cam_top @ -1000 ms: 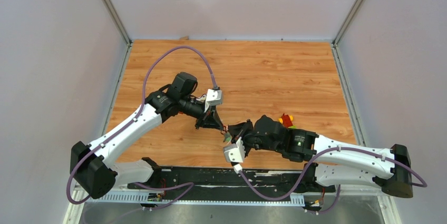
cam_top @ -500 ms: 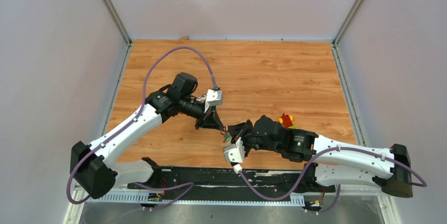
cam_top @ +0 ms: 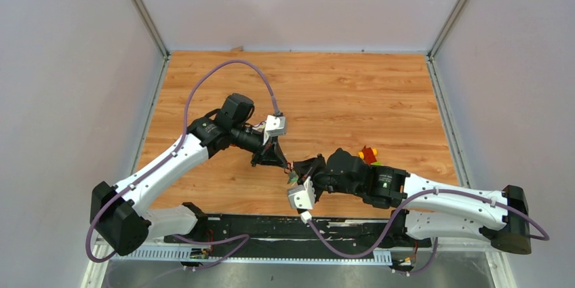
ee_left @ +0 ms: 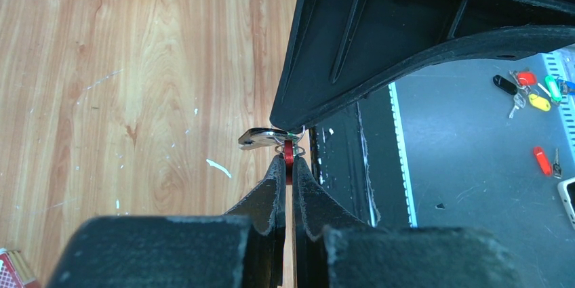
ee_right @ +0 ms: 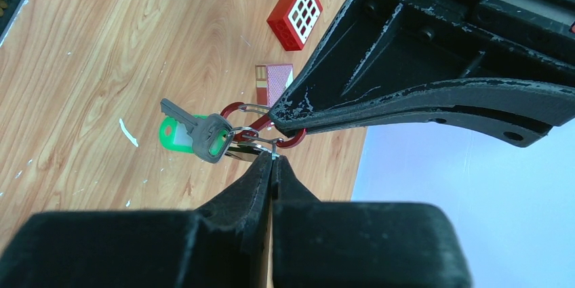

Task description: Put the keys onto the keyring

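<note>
We see the light wooden tabletop (cam_top: 380, 98) filling the middle of the top view, and both arms meet just below its centre. Our left gripper (ee_left: 288, 163) is pinched tight on the red carabiner-type keyring (ee_left: 288, 152), mid-frame in its wrist view. Our right gripper (ee_right: 272, 160) is clamped on the thin silver split ring (ee_right: 245, 132). That ring carries a grey metal key (ee_right: 198, 132) and its bright green plastic tag (ee_right: 169, 133) left of centre, and it touches the keyring.
</note>
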